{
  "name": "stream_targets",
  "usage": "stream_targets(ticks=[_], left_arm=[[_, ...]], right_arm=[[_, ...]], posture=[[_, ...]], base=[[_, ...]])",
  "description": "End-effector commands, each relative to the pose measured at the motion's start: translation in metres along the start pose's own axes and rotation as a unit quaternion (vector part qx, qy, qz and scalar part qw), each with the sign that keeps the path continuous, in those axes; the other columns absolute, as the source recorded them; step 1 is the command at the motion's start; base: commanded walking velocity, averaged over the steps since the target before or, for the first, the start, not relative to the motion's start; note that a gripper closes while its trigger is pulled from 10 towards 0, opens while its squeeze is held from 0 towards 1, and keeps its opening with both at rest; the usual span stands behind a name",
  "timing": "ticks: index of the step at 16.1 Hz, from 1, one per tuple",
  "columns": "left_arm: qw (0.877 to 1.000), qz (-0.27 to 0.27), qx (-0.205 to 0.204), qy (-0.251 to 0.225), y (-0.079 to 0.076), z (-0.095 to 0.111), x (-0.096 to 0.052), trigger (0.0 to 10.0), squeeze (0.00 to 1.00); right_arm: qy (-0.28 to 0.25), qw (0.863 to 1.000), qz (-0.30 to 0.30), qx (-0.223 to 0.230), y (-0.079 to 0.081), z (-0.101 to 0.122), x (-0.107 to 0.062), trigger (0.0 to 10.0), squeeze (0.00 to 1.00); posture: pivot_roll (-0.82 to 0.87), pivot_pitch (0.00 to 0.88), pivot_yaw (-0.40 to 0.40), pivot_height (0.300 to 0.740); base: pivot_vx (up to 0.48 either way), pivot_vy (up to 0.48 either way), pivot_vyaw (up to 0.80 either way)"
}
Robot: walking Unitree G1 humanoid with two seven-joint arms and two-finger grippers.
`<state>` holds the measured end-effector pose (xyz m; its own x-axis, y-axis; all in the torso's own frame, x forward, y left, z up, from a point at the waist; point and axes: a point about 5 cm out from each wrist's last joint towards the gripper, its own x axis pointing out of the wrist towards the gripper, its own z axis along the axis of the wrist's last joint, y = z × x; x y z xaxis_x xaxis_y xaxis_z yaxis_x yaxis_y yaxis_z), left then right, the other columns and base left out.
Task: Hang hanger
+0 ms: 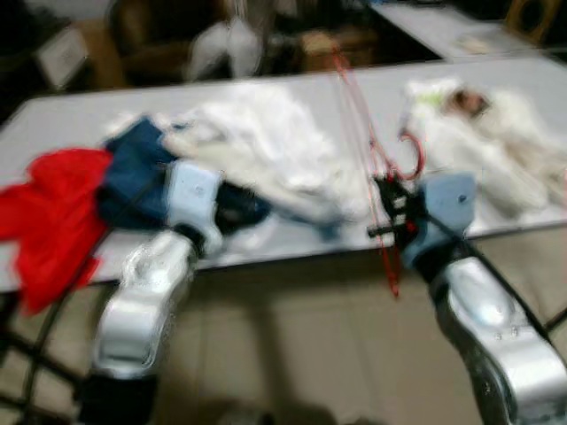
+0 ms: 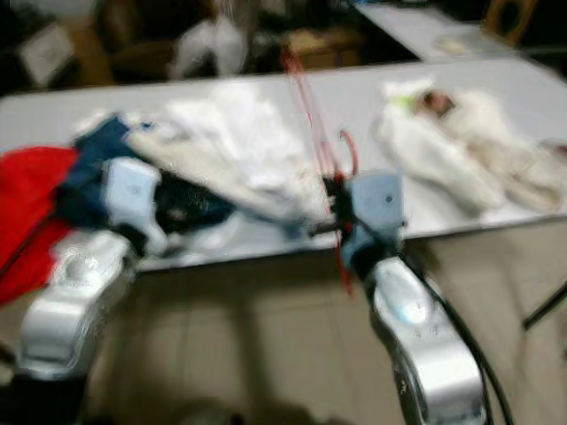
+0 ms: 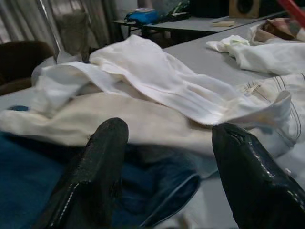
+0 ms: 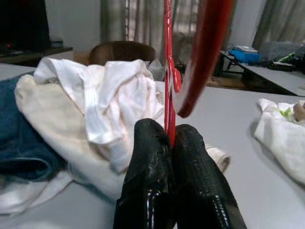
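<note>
**Red hanger held over the table edge**

The right gripper (image 4: pixel 170 138) is closed on the thin red hanger (image 1: pixel 383 168), which stands upright at the near edge of the grey table (image 1: pixel 53 115). The left gripper (image 3: pixel 167 143) is wide apart, holding nothing, just over the blue garment (image 1: pixel 133 177) beside the white clothes (image 1: pixel 266 142).
</note>
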<state>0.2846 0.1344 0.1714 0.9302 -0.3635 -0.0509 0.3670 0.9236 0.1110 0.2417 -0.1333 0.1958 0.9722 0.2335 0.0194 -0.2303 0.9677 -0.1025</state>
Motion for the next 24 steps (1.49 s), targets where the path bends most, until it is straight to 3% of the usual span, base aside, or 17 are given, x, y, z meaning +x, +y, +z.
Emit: stream_targets(ticks=[1,8,10,13,15,17,18,19,20,22,23,24], left_arm=[[1.000,0.012,0.007,0.002,0.007,0.001,-0.003,10.0,0.00],[1.000,0.010,0.009,0.002,0.007,0.001,-0.003,10.0,0.00],[1.000,-0.001,0.005,-0.006,0.006,0.004,-0.005,10.0,0.00],[0.999,-0.016,0.034,0.003,0.003,0.000,-0.007,10.0,0.00],[1.000,-0.008,0.022,0.000,0.007,-0.001,-0.009,10.0,0.00],[0.998,-0.020,0.065,0.018,0.016,-0.005,-0.013,10.0,0.00],[0.995,-0.047,0.085,0.019,0.021,-0.007,-0.017,10.0,0.16],[0.994,-0.049,0.091,0.024,0.025,-0.007,-0.019,10.0,1.00],[0.992,-0.060,0.109,0.036,0.031,-0.008,-0.022,10.0,1.00],[0.972,-0.104,0.190,0.086,0.043,-0.017,-0.030,10.0,1.00],[0.966,-0.114,0.208,0.102,0.046,-0.020,-0.032,10.0,1.00],[0.946,-0.145,0.251,0.143,0.052,-0.031,-0.039,10.0,0.02]], right_arm=[[-0.018,1.000,0.005,0.000,0.002,0.007,0.001,10.0,0.00],[-0.021,1.000,0.006,-0.003,0.003,0.007,0.001,10.0,0.00],[-0.020,1.000,0.007,-0.003,0.003,0.006,0.001,10.0,0.00],[-0.019,1.000,0.008,-0.004,0.004,0.005,0.001,10.0,0.00],[-0.015,1.000,0.007,-0.004,0.004,0.003,0.000,10.0,0.00],[-0.006,1.000,0.011,-0.013,0.005,-0.002,-0.001,10.0,0.00],[-0.001,1.000,0.014,-0.018,0.004,-0.005,-0.003,10.0,0.00],[0.002,1.000,0.014,-0.020,0.003,-0.006,-0.004,10.0,0.00],[0.008,1.000,0.013,-0.023,0.000,-0.009,-0.006,10.0,0.00],[0.022,0.999,0.007,-0.029,-0.007,-0.017,-0.011,10.0,0.00],[0.026,0.999,0.008,-0.032,-0.007,-0.019,-0.012,10.0,0.00],[0.036,0.998,0.023,-0.044,-0.006,-0.023,-0.013,10.0,0.00]], posture=[[0.03,0.000,0.058,0.723],[0.03,0.000,0.058,0.723],[0.03,0.000,0.058,0.723],[0.04,0.000,0.059,0.723],[0.04,0.000,0.061,0.723],[0.04,0.000,0.066,0.723],[0.04,0.000,0.068,0.723],[0.04,0.000,0.068,0.723],[0.04,0.000,0.068,0.723],[0.04,0.000,0.070,0.723],[0.04,0.000,0.070,0.723],[0.04,0.000,0.069,0.723]], base=[[0.000,0.405,0.00],[0.000,0.400,0.00],[0.000,-0.240,0.00],[0.000,-0.480,0.00],[0.000,-0.240,0.00],[0.000,0.000,0.00],[0.000,0.000,0.00],[0.000,0.000,0.00],[0.000,0.000,0.00],[0.000,0.000,0.00],[0.000,0.000,0.00],[0.000,0.000,0.00]])
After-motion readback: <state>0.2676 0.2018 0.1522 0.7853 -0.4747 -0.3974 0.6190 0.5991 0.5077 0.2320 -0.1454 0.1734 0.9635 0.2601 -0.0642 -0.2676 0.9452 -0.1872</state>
